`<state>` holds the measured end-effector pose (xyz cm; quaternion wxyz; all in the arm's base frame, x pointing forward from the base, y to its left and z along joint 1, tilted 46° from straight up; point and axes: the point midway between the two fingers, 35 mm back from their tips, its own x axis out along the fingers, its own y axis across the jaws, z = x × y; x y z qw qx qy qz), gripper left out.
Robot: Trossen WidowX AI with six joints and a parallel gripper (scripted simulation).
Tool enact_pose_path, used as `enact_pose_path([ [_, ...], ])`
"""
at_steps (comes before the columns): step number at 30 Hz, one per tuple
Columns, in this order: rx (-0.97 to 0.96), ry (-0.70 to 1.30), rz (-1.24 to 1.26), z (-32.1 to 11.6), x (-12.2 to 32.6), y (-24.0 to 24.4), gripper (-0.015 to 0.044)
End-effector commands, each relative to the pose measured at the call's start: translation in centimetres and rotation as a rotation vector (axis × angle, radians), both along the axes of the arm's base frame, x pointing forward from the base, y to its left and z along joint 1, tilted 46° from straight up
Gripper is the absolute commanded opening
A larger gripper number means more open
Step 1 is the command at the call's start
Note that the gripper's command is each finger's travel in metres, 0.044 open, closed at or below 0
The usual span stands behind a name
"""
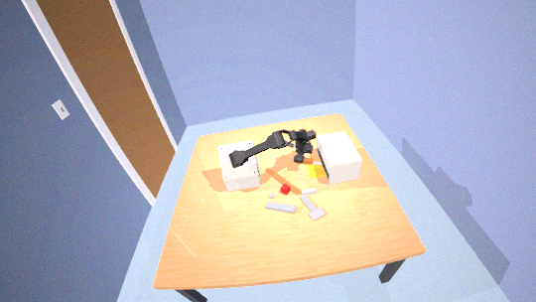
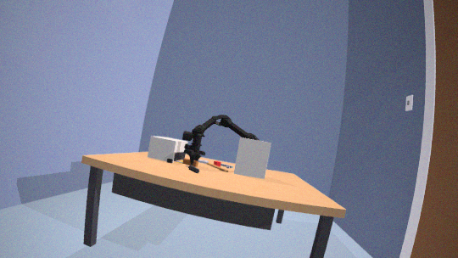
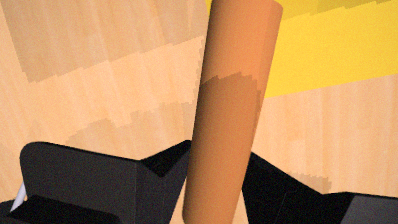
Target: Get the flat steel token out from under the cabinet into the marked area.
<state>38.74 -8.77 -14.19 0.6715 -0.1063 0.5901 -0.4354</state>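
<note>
My gripper (image 1: 299,160) (image 2: 194,159) (image 3: 216,151) is shut on an orange-brown round handle (image 1: 308,161) (image 3: 235,55), low over the table before the cabinet. The handle points toward the white cabinet (image 1: 343,158) (image 2: 161,148). In the wrist view the handle crosses a corner of the yellow marked area (image 1: 316,172) (image 3: 330,60), most of which lies to its right. The tool's far end is out of the wrist view. The steel token cannot be seen in any view.
A white box (image 1: 241,177) (image 2: 252,158) stands at the arm's base. Between it and the cabinet lie an orange stick (image 1: 279,178), a red cube (image 1: 285,189), a grey bar (image 1: 280,208), a T-shaped grey piece (image 1: 317,214) and a short white piece (image 1: 309,191).
</note>
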Motion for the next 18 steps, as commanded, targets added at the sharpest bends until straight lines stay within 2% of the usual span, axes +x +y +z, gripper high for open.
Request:
enact_pose_path([
  [1, -0.004, 0.003, -0.001, -0.3, -0.7, 0.2, 0.0000],
  [18, -0.004, 0.003, -0.001, -0.9, -2.5, 1.0, 0.0000],
])
